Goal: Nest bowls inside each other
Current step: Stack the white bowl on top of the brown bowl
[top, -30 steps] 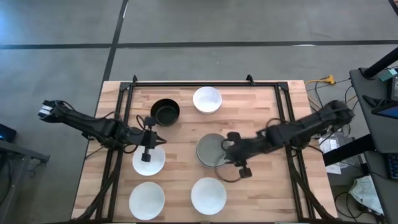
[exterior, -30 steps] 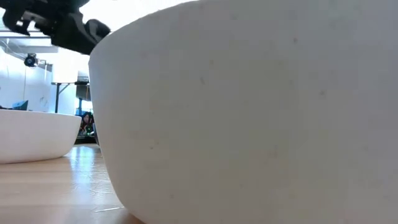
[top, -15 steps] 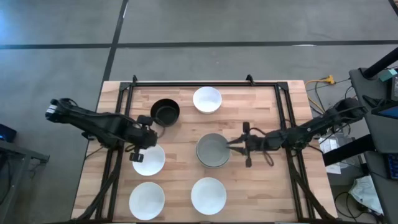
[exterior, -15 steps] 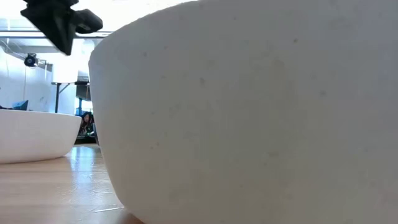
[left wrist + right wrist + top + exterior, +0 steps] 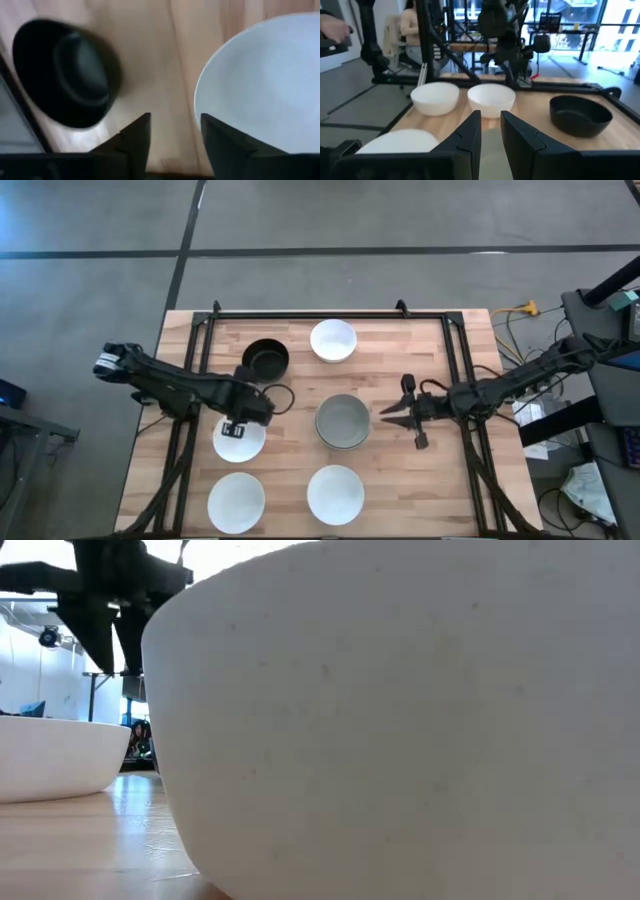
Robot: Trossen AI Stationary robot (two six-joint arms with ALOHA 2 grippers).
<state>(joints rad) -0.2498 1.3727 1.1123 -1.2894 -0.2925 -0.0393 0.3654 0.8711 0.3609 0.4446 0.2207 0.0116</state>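
Six bowls rest on their bases on the wooden table [image 5: 300,395]: a black bowl [image 5: 265,360], a grey bowl [image 5: 343,421] in the middle, and several white ones. My left gripper [image 5: 240,420] hovers open over the far rim of the left-middle white bowl [image 5: 238,442]. In the left wrist view its fingers [image 5: 172,137] stand between the black bowl [image 5: 67,72] and that white bowl [image 5: 265,90]. My right gripper [image 5: 388,413] is level, right of the grey bowl and pointing at it, slightly open [image 5: 491,131] with nothing between its fingers.
Other white bowls stand at the far middle [image 5: 333,340], near left [image 5: 236,500] and near middle [image 5: 335,494]; the last fills the low view [image 5: 400,720]. A black frame [image 5: 330,313] runs along the table's far and side edges. People sit beyond the table [image 5: 412,25].
My left gripper has opened over the left-middle white bowl and turned, its arm swinging toward the table's right. My right gripper has drawn back from the grey bowl's near right rim toward the table's right edge. The bowls have stayed in place.
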